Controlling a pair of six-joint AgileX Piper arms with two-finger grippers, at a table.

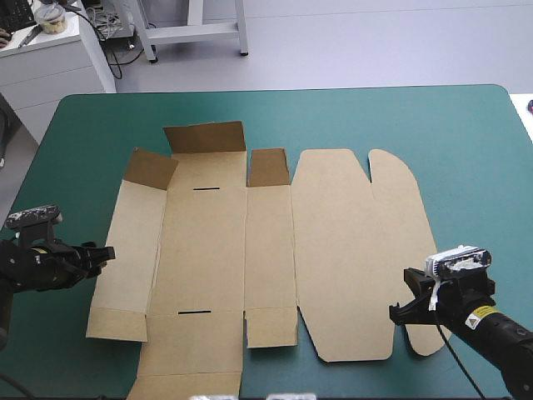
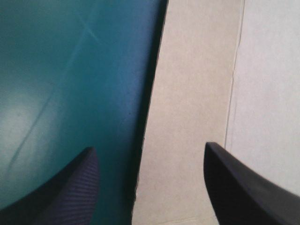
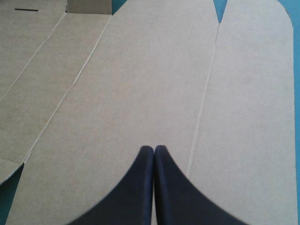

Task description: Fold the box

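Note:
The brown box (image 1: 250, 250) lies as a cut sheet spread on the teal-green cover, with three small flaps along its far edge tilted up. My left gripper (image 1: 107, 252) is open at the sheet's left edge; in the left wrist view its fingers (image 2: 234, 187) straddle that edge of the box (image 2: 187, 117), with nothing between them. My right gripper (image 1: 393, 314) is shut near the front right of the sheet. In the right wrist view its fingers (image 3: 154, 187) meet in one point over the wide rounded lid panel of the box (image 3: 150, 79).
Bare teal-green cover (image 1: 466, 142) runs round the sheet on the far side and the right. A white cabinet (image 1: 50, 58) stands beyond the table's far left corner.

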